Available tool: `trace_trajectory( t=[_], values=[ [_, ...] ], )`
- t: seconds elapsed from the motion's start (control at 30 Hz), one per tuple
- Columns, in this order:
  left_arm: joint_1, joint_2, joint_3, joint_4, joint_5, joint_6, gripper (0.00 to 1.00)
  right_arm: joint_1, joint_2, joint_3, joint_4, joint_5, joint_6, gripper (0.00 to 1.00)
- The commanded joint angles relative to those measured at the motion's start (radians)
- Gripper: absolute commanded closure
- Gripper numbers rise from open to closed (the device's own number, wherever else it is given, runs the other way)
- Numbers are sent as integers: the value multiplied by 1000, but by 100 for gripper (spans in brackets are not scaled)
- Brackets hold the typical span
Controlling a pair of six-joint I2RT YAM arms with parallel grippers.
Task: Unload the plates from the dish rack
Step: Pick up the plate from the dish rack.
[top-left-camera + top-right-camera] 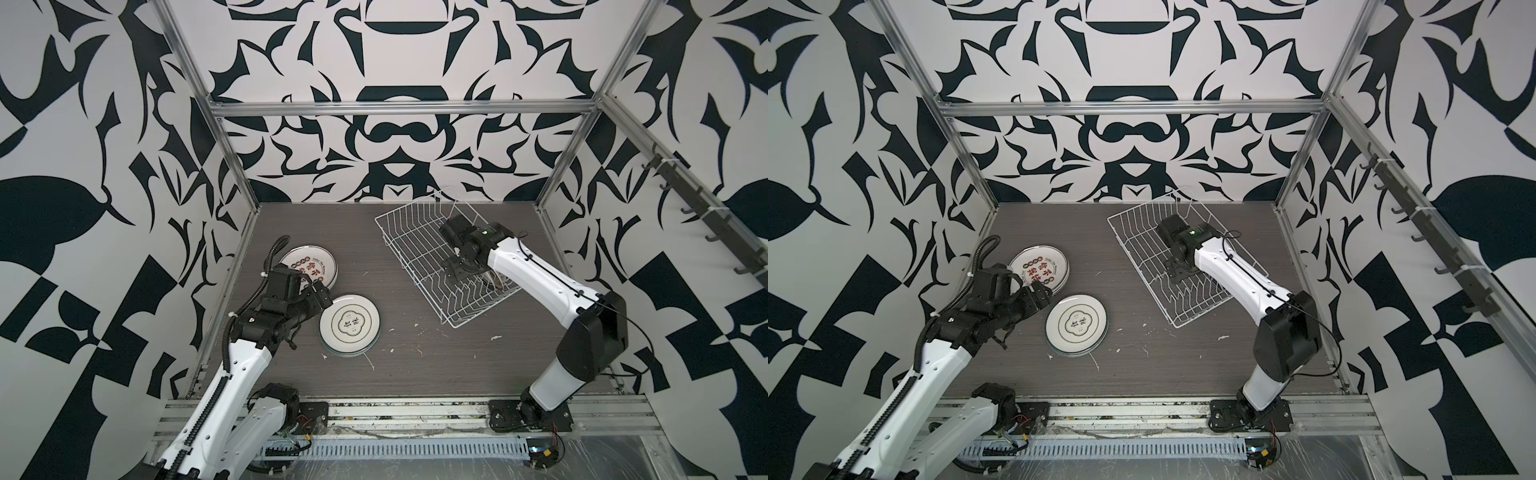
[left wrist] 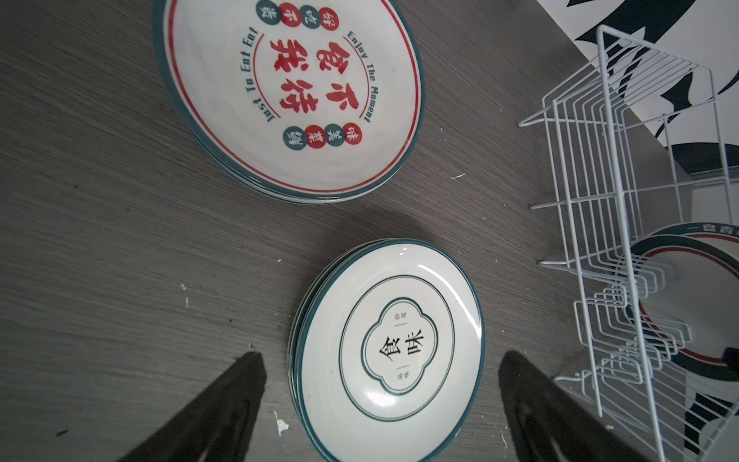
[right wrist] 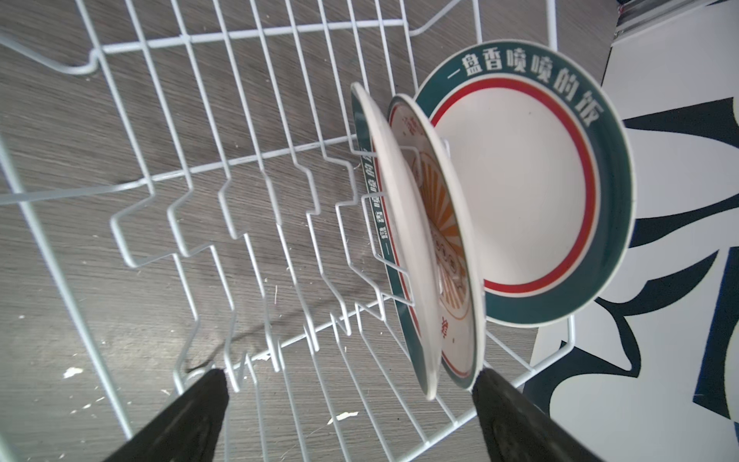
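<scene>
Grey wood-grain table (image 1: 415,365): at left, the left gripper (image 2: 380,360) hangs wide and empty beside a far red-lettered stack (image 1: 311,265) and a near green-rimmed stack (image 1: 350,325). Right of these, the dish rack (image 1: 409,241) holds three upright plates (image 3: 520,180), apparently at its near end; the right gripper (image 3: 348,380) hangs above it, wide, empty.

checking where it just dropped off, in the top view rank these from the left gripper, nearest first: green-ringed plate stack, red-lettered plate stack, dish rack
From the left gripper:
1. green-ringed plate stack, right beside the tips, toward the front.
2. red-lettered plate stack, just behind, toward the back wall; nearly tied with the first.
3. dish rack, well off to the right.
</scene>
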Motion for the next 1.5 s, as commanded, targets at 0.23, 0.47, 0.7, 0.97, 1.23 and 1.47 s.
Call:
trace_trajectory(
  t=[0.23, 0.47, 0.7, 0.97, 1.23, 1.47],
  values=[
    [4, -22, 33, -64, -42, 19, 3, -24, 36, -2, 54, 24, -28, 16],
    [4, -44, 44, -75, -63, 19, 0, -33, 72, -6, 59, 59, -19, 28],
    [5, -48, 58, -89, -77, 19, 1, -36, 114, -7, 63, 147, -13, 45],
    [5, -49, 54, -89, -92, 14, 0, -36, 120, -6, 63, 167, -25, 68],
    [6, -70, 38, -78, -124, -15, 1, -36, 82, -22, 74, 165, -46, 83],
    [5, -112, 30, -81, -183, -55, 1, -36, 69, -57, 102, 168, -61, 91]
  ],
)
